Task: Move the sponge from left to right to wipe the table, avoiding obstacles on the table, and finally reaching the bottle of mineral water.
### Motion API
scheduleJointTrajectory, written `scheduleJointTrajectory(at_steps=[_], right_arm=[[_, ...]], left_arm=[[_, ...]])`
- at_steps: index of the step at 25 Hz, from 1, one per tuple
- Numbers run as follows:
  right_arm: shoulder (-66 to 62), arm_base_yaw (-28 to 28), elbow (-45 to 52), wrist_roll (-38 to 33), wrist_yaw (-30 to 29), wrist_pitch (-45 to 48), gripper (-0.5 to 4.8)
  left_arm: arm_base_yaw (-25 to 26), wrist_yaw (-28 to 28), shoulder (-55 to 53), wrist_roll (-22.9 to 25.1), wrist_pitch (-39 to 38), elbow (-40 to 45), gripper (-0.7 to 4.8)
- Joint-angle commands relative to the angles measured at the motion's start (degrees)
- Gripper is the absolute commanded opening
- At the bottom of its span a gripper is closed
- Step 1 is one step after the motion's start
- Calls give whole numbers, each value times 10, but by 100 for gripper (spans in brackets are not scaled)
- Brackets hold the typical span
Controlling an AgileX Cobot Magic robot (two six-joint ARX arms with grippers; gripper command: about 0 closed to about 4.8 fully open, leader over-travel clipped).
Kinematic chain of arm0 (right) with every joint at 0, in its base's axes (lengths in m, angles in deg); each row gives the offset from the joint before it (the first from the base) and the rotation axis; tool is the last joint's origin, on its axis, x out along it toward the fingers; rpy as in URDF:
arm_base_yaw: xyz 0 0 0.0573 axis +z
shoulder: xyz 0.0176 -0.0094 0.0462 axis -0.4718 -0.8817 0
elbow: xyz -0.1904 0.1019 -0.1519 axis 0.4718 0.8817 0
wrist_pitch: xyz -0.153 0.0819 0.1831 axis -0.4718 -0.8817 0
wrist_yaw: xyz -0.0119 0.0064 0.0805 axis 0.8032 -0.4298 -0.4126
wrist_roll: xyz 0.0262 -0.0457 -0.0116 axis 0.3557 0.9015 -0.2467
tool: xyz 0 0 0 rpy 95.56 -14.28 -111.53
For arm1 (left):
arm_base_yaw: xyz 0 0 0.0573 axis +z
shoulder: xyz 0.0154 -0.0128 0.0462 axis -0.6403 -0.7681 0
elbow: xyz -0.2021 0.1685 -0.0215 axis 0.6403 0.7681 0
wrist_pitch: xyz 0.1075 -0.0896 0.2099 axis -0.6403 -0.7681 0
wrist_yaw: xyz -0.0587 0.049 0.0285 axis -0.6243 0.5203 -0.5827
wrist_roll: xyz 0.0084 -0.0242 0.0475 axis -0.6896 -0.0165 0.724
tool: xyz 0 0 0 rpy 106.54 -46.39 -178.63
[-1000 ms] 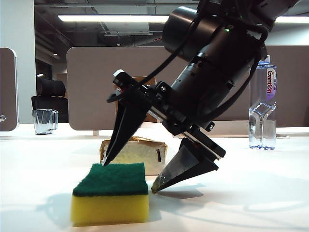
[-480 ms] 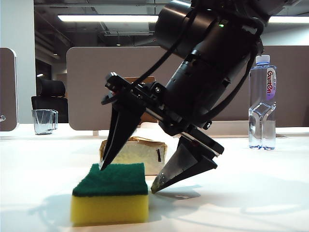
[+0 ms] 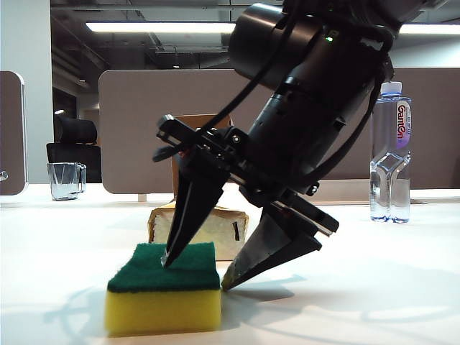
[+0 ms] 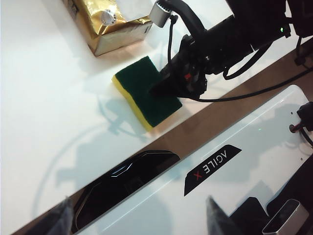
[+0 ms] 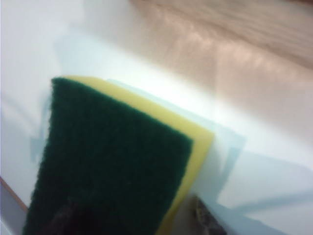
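My right gripper point(image 3: 198, 273) straddles the yellow foam sponge with green scouring top point(image 3: 165, 295), lower left on the white table point(image 3: 374, 287); jaws spread, one tip on green; my left gripper point(image 4: 139, 218) spread, empty.

Yellow sponge point(image 3: 164, 291) with dark green top, gold tissue pack point(image 4: 110, 27).
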Motion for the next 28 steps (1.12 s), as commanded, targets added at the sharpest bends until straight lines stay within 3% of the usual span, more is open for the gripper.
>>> scheduleJointTrajectory(at_steps=[1, 4, 9, 15, 17, 28], right_arm=[[-10, 8, 10, -5, 7, -49, 295], [-13, 8, 9, -5, 7, -47, 244], [-31, 9, 9, -12, 6, -44, 230], [-40, 9, 9, -13, 5, -44, 73], [-40, 9, 9, -13, 7, -44, -1], [-40, 6, 9, -11, 35, -64, -7]], left_arm=[[0, -3, 1, -2, 3, -2, 350], [0, -3, 1, -2, 3, -2, 350], [0, -1, 1, -2, 3, -2, 350], [0, -1, 1, -2, 3, -2, 350], [0, -1, 1, -2, 3, -2, 350], [0, -1, 1, -2, 3, -2, 350]])
